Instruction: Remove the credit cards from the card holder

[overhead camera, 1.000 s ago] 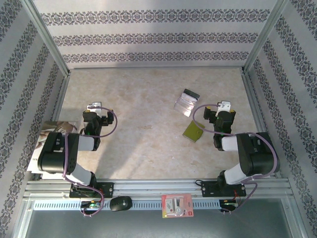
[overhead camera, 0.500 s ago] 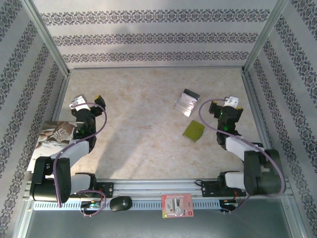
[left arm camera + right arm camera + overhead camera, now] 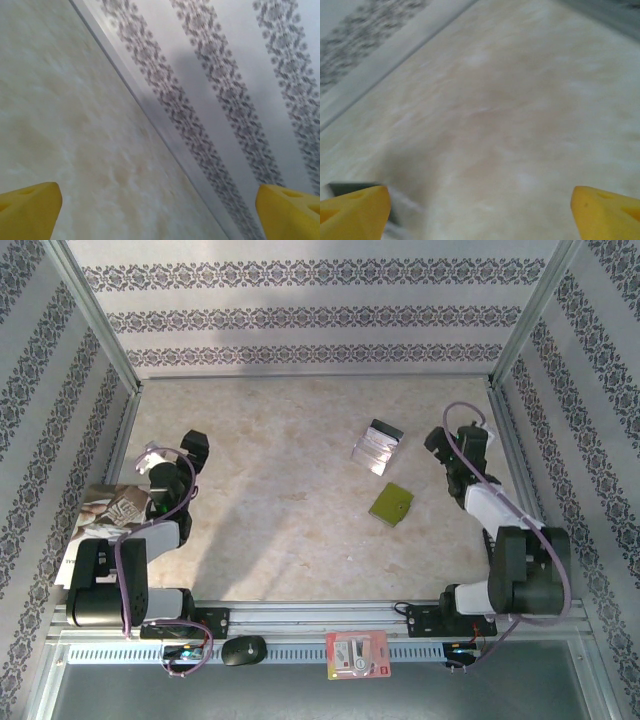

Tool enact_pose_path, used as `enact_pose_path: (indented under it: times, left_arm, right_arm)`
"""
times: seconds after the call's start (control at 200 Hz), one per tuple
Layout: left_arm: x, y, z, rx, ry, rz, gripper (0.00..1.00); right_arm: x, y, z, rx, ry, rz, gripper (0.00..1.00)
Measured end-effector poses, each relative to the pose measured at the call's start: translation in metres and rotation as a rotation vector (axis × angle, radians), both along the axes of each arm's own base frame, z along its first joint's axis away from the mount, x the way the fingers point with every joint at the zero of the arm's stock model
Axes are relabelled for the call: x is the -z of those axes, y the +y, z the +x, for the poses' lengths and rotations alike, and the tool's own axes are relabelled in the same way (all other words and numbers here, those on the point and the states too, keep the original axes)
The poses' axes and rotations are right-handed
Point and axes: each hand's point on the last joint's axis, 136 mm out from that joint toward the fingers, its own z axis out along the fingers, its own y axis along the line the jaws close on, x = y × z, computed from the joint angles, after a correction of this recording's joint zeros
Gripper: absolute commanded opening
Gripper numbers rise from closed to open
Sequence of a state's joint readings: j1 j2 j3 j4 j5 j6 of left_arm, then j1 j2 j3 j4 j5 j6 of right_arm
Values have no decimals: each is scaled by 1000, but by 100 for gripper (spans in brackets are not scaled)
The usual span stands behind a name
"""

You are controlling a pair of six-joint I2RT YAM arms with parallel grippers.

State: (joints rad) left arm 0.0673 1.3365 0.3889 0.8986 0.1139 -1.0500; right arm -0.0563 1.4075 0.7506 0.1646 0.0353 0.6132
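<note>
Holding both claws wide and empty while the cards lie inside the holder

My left claw [image 3: 160, 210] gapes wide over the bare worktop [image 3: 290, 500] on the left side, gripping nothing. My right claw [image 3: 480, 210] is spread wide and empty too, off to the right. The credit cards [image 3: 378, 447] lie in a clear, shiny plastic holder, one edge black. The olive-green object lies flat nearer me, close to them but apart. I judge the cards light, stiff and slippery. Lying flush, they are best pinched across their long edges, perhaps after tipping one edge up. The thin holder would probably skid if nudged.
</note>
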Motion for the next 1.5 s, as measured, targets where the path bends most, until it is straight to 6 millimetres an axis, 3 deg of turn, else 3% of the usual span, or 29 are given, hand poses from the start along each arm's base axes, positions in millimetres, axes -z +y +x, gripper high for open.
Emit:
enact_pose_path:
  times: [0.155, 0.22, 0.325, 0.425, 0.535, 1.149, 1.354, 1.504]
  left_arm:
    - [-26, -42, 18, 181, 13, 2, 99]
    - [-35, -66, 16, 256, 16, 34, 100]
    - [-38, -95, 7, 354, 40, 93, 92]
    - [-29, -105, 4, 403, 82, 126, 92]
    - [-18, -106, 0, 422, 128, 149, 92]
    - [-6, -132, -1, 569, 198, 193, 82]
    - [-18, -194, 22, 716, 206, 282, 67]
    - [-1, -240, 48, 795, 259, 335, 62]
  right_arm:
    - [-1, 44, 20, -206, 33, 78, 74]
    - [12, 61, 22, -280, 79, 104, 68]
    - [40, 82, 21, -369, 167, 149, 65]
    - [62, 96, 19, -438, 248, 169, 66]
    - [69, 107, 22, -494, 291, 159, 67]
    - [67, 122, 39, -636, 321, 77, 73]
    - [66, 121, 36, -617, 306, 90, 70]
    - [61, 107, 22, -486, 272, 146, 60]
